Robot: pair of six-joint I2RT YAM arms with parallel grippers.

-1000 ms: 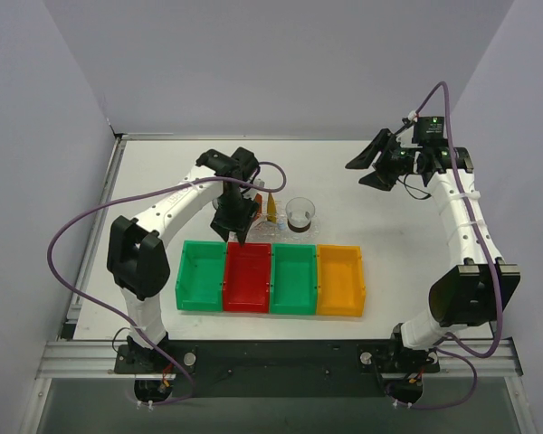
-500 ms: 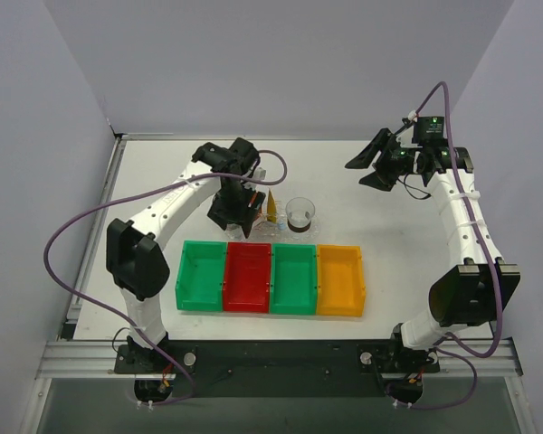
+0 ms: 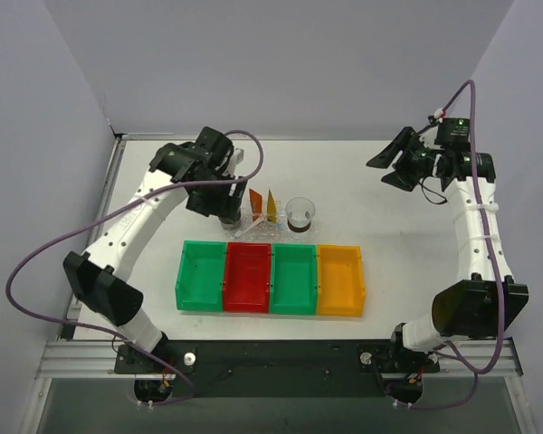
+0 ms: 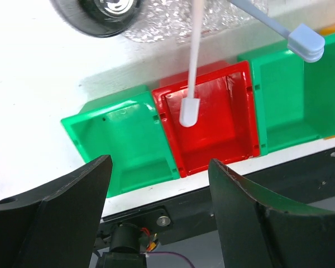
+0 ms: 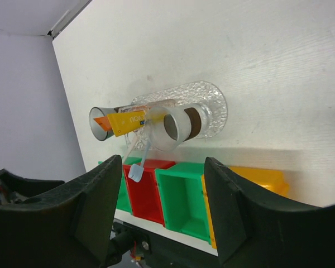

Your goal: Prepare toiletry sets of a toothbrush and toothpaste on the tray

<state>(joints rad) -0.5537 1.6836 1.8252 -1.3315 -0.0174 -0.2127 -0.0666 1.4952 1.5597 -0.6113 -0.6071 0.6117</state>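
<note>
Two tubes and the white toothbrush stand up from the tray, 12 o'clock of the red bin; left claw and right claw gape empty; sets seem done, so lift clear gently

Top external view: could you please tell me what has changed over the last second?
The left gripper drew back from the tray, away and to its left, with its jaws open and empty, uncovering the orange tube. The right gripper swung outward to its right. The tray, what stands on it, and the bins stayed put.
</note>
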